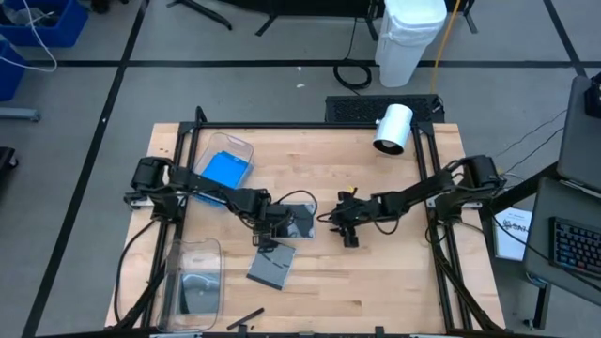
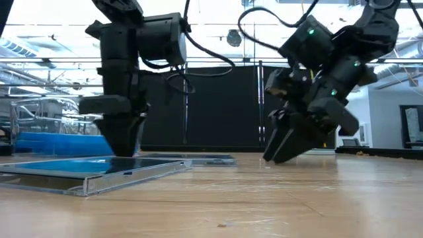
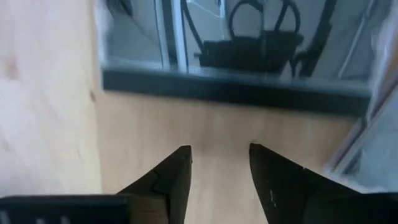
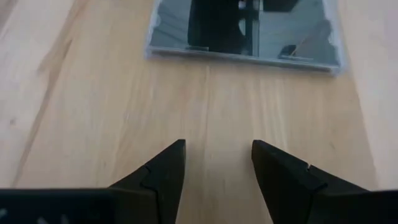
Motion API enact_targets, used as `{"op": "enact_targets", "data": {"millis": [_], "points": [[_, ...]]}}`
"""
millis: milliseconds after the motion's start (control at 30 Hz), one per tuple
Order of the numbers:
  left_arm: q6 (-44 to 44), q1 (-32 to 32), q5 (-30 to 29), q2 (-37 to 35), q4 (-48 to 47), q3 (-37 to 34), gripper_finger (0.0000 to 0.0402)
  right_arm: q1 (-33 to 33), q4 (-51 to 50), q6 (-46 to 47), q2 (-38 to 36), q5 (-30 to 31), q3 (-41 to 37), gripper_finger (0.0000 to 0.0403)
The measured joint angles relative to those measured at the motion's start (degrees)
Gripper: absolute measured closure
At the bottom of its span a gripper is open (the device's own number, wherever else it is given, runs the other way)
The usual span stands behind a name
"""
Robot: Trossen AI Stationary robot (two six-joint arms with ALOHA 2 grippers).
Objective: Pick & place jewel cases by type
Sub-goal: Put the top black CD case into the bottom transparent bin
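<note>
A grey jewel case [image 1: 299, 221] lies flat at the table's middle, and a second grey one [image 1: 270, 266] lies flat nearer the front edge [image 2: 92, 173]. Blue jewel cases [image 1: 225, 169] lie in a clear bin [image 1: 246, 147] at the far left. My left gripper [image 1: 267, 235] points down between the two grey cases, open over bare wood [image 3: 219, 152], one case's dark edge [image 3: 236, 87] just beyond its fingertips. My right gripper [image 1: 344, 230] slants down to the right of the middle case, open [image 4: 217, 149], with that case [image 4: 242, 31] ahead of it.
A second clear bin [image 1: 192, 282] stands at the near left corner. A white cylinder [image 1: 394, 129] lies at the far right of the table. A small dark object [image 1: 246, 319] lies at the front edge. Bare wood stretches across the near right.
</note>
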Motion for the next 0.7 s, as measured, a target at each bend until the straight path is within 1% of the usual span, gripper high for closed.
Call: {"op": "enact_targets", "data": {"millis": [267, 467, 700], "points": [[4.0, 1.0, -0.1, 0.4, 12.3, -0.3, 0.0249, -0.6, 1.3, 0.3, 6.3, 0.2, 3.9, 0.0223], [6.3, 1.0, 1.0, 1.0, 14.0, -0.4, 0.0249, -0.6, 2.3, 0.6, 6.6, 0.2, 3.9, 0.0223], [8.5, 0.9, -1.2, 0.3, 13.9, 0.2, 0.025, -0.6, 2.5, 0.6, 6.6, 0.1, 3.9, 0.0221]]}}
